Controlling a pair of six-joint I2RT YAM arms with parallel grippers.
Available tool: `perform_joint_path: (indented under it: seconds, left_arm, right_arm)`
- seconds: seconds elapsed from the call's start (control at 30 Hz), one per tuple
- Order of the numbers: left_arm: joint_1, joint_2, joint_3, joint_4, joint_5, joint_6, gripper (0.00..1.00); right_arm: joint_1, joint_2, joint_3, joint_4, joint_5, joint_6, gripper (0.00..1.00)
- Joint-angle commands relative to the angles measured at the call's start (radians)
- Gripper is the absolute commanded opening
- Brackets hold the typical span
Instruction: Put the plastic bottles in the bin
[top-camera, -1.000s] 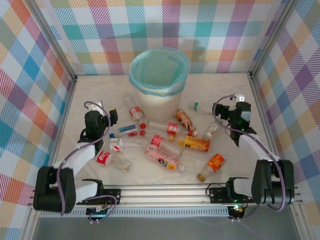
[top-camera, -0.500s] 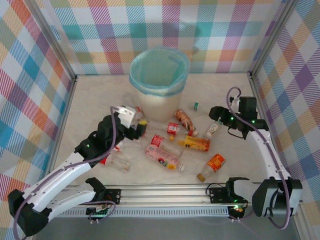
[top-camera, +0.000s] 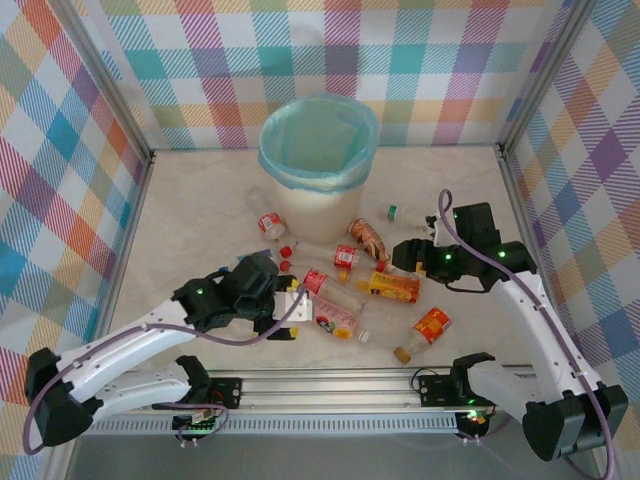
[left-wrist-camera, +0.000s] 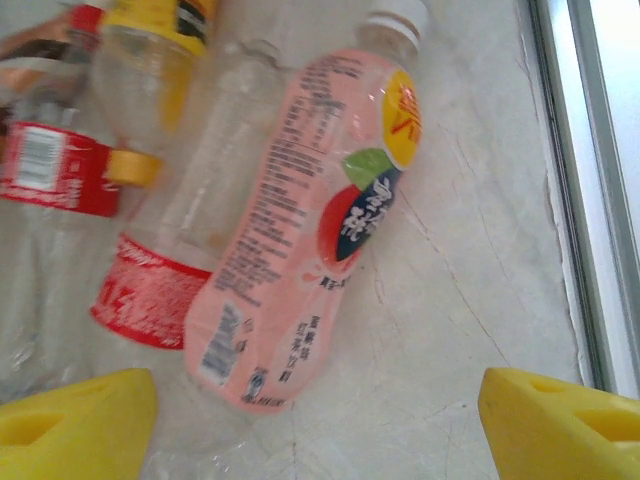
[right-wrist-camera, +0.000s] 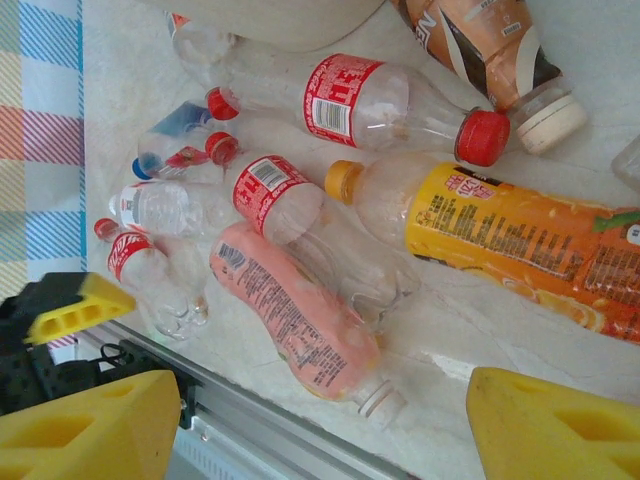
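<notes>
Several plastic bottles lie scattered in front of the bin (top-camera: 318, 160), a cream bucket with a light blue liner. My left gripper (top-camera: 290, 308) hangs open just left of a pink-labelled bottle (top-camera: 327, 313). In the left wrist view that pink bottle (left-wrist-camera: 310, 220) lies ahead of the left gripper (left-wrist-camera: 315, 425), and nothing is between the yellow fingertips (left-wrist-camera: 75, 420). My right gripper (top-camera: 402, 254) is open above the pile near an orange-labelled bottle (top-camera: 392, 287). In the right wrist view the right gripper (right-wrist-camera: 320, 430) stands over the pink bottle (right-wrist-camera: 300, 325) and holds nothing.
A red-labelled bottle (right-wrist-camera: 370, 100), a brown bottle (right-wrist-camera: 480, 40) and the orange bottle (right-wrist-camera: 520, 245) lie close together. Another orange bottle (top-camera: 428, 330) rests near the front rail (top-camera: 330, 385). Plaid walls enclose the table on three sides.
My left arm swung from the left side into the middle beside the pink bottle. My right arm reached inward and left over the pile. No bottle has been picked up.
</notes>
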Motion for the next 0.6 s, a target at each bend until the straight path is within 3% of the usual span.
perform_joint_path:
  seconds: [0.0, 0.13, 0.57]
  left_arm:
    - [-0.022, 0.059, -0.023, 0.053, 0.013, 0.11, 0.85]
    - [-0.026, 0.125, -0.034, 0.161, 0.012, 0.116, 0.86]
    - [-0.026, 0.403, 0.02, 0.235, -0.057, 0.123, 0.83]
  right_arm:
    - [0.008, -0.026, 0.003, -0.02, 0.009, 0.028, 0.76]
    - [0.008, -0.023, 0.004, -0.008, 0.01, 0.021, 0.77]
    - [0.009, 0.022, -0.01, 0.051, -0.021, -0.001, 0.77]
